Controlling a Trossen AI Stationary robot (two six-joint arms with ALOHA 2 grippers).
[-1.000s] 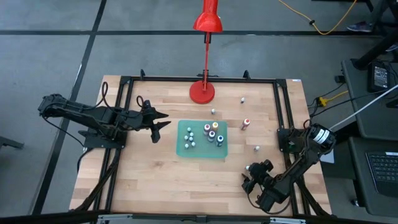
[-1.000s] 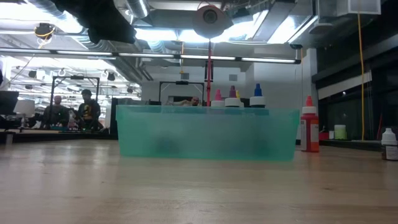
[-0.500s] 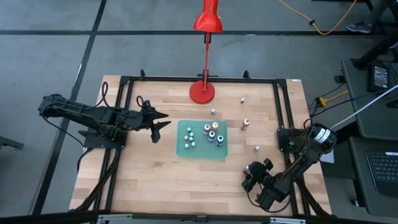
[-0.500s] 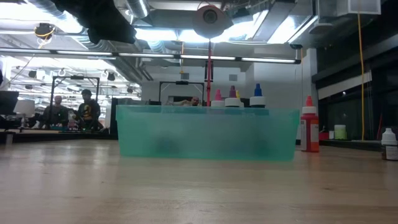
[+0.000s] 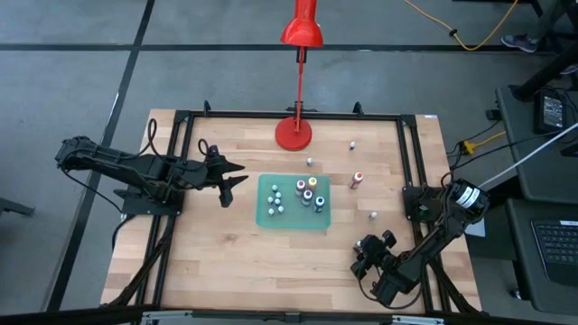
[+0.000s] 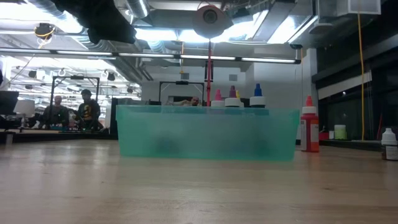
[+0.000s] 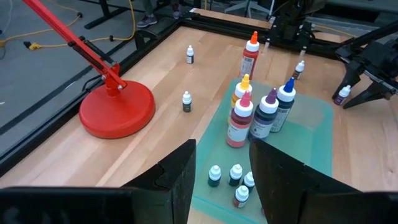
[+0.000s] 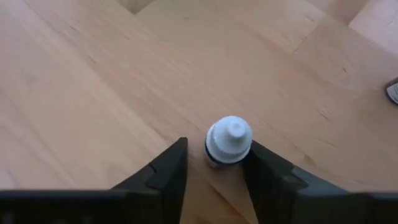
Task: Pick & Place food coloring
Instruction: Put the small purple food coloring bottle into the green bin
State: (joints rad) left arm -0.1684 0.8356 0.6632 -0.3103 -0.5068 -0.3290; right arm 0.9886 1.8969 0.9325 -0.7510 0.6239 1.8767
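Several food coloring bottles [image 5: 307,194] stand in a pale green tray [image 5: 267,220] at the table's middle. Others stand loose on the wood: a red one [image 5: 358,181] and tiny ones [image 5: 373,215], [image 5: 310,162], [image 5: 352,144]. My right gripper [image 5: 361,255] is low at the near right, its fingers [image 8: 168,168] on either side of a tiny upright white-capped bottle [image 8: 229,142], also visible as a dark-bodied bottle [image 7: 342,94] from the left wrist. My left gripper [image 5: 242,175] hovers open left of the tray, holding nothing. My right gripper's fingers come at the white-capped bottle from above, slanting down. One finger [image 8: 267,168] stands right against the bottle's side, and I cannot tell whether it touches. Bare wood shows between the other finger and the bottle, which stands upright on the table.
A red lamp with a round base [image 5: 293,134] stands at the far middle, its stem leaning away from the table. A black frame [image 5: 408,153] runs around the table's edges. Bare wood lies between the tray and the near edge.
My right gripper's fingers have drawn closer together around the small bottle at the near right. The bottle still stands where it was. The left arm has kept still.
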